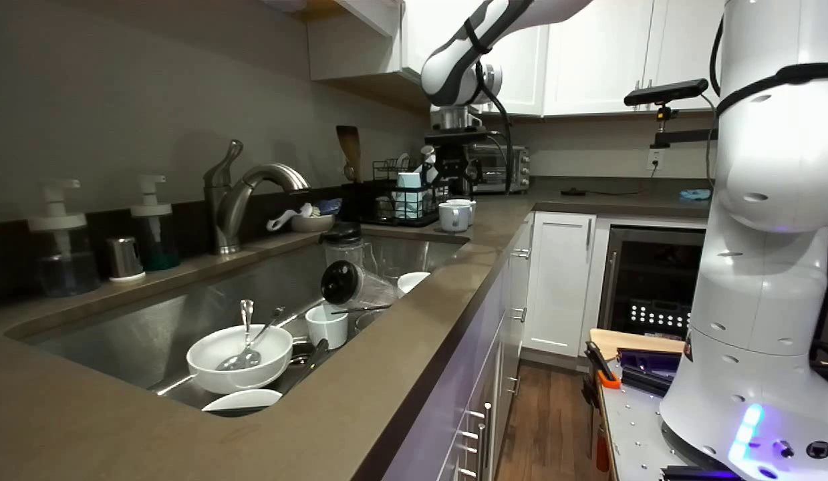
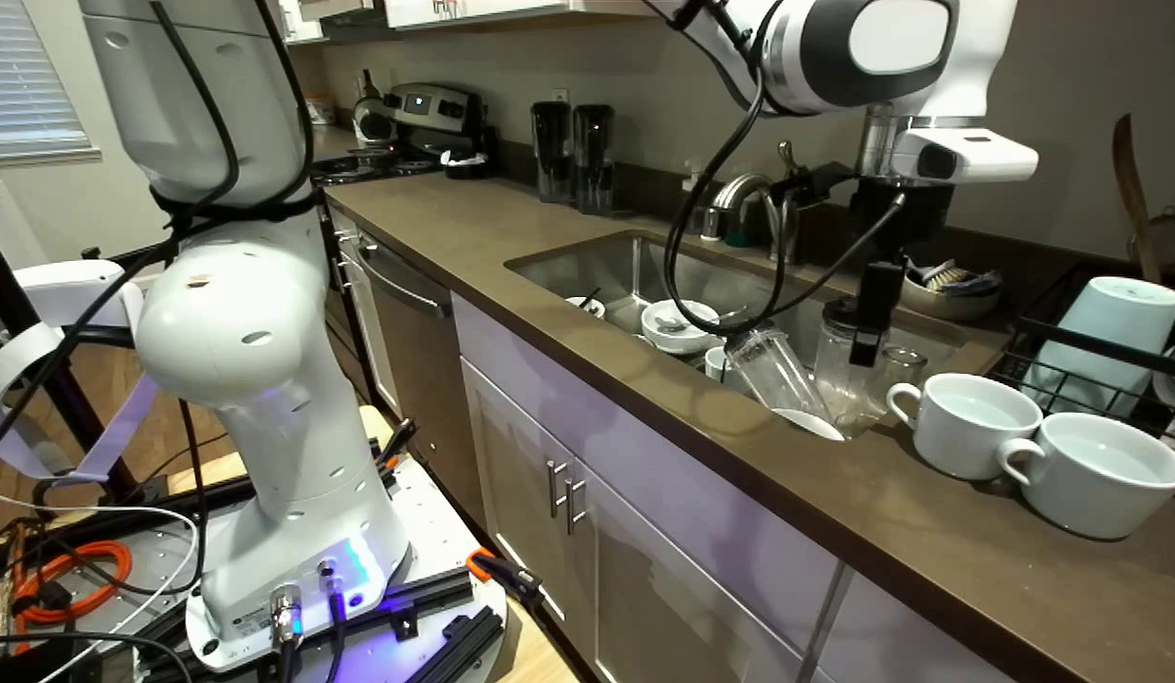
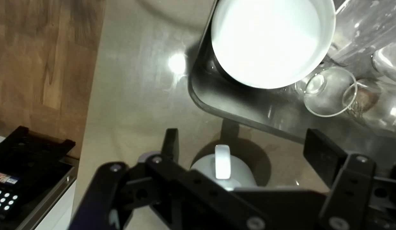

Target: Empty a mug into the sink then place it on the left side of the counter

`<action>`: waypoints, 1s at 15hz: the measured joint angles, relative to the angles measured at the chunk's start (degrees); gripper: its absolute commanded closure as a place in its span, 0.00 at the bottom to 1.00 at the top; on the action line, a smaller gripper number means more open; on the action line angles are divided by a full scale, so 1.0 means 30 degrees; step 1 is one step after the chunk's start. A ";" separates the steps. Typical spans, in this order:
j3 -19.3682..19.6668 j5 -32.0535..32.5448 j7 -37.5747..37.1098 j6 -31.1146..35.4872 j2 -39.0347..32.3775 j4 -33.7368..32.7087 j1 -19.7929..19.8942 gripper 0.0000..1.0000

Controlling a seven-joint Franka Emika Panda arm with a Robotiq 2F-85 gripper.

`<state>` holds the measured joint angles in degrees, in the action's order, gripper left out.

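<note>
In an exterior view, at the far left, the robot's white base (image 2: 293, 517) stands in front of the smooth brown counter (image 2: 454, 218). Next comes the stainless steel sink (image 2: 596, 270), holding a white bowl (image 2: 665, 339), a tilted clear jar (image 2: 777, 372) and other dishes; behind it rises a curved metal faucet (image 2: 739, 190).

Farther right hangs the black gripper (image 3: 245, 150). In the wrist view its fingers (image 3: 322, 153) are spread wide, and the bright handle of a white mug (image 3: 221, 166) shows in the gap; the gripper hides much of that mug's body. In both exterior views it hangs above the mugs, apart from them.

Right of the sink, on the counter near its rim, 2 mugs stand upright, just beside each other. The left mug (image 2: 976, 436) and the right mug (image 2: 1109, 484) look alike: plain white, glossy, wide at the mouth, rounded down to a narrower foot, each with 1 loop handle turned toward the sink. Whether they hold liquid cannot be told, nor which of the 2 the task means. Rightmost, a pale blue cup (image 2: 1113, 304) leans in a black dish rack (image 2: 1099, 347).
</note>
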<state>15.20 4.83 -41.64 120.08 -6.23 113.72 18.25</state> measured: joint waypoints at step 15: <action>0.0837 -0.0011 -0.0811 0.0753 -0.1098 -0.0062 -0.0163 0.00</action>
<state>17.71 4.80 -44.08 122.33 -9.53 113.54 17.76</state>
